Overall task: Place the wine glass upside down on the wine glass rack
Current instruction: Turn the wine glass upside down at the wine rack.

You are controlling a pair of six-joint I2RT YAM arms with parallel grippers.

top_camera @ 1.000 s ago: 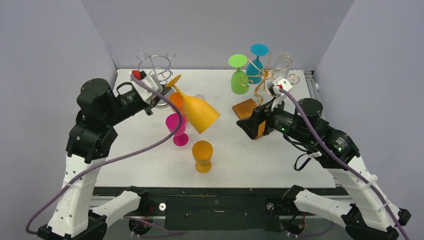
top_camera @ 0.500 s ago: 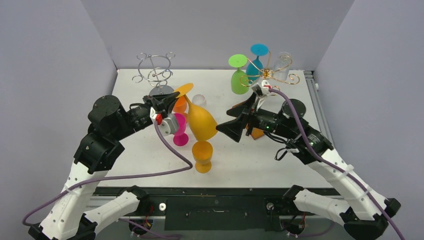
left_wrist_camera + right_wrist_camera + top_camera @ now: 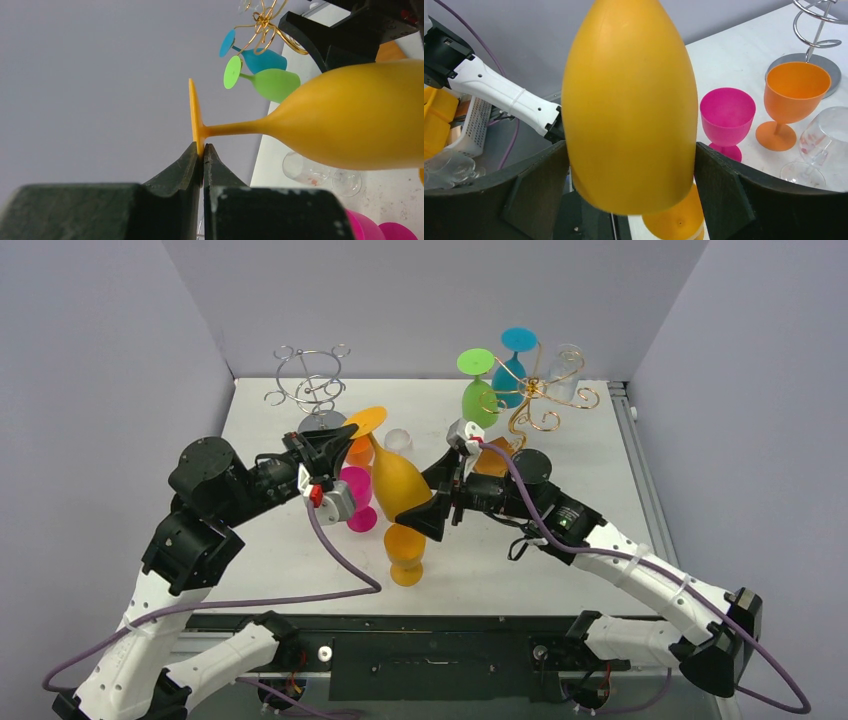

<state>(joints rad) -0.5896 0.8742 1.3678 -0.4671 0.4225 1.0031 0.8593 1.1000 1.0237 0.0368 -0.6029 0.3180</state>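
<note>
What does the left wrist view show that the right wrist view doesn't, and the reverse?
Only the left wrist view: the left fingers shut on the foot of the yellow glass, its stem, and the gold rack with the teal glass and green glass hanging from it. Only the right wrist view: both right fingers open either side of the bowl, the upright orange glass, the silver rack's base, a second yellow glass below. Both: the yellow glass's bowl, the pink glass, the clear glass.

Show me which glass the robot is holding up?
The big yellow glass: the left gripper pinches its foot, holding it tilted. The pink glass and orange glass stand on the table; the green glass and blue glass hang on the gold rack.
</note>
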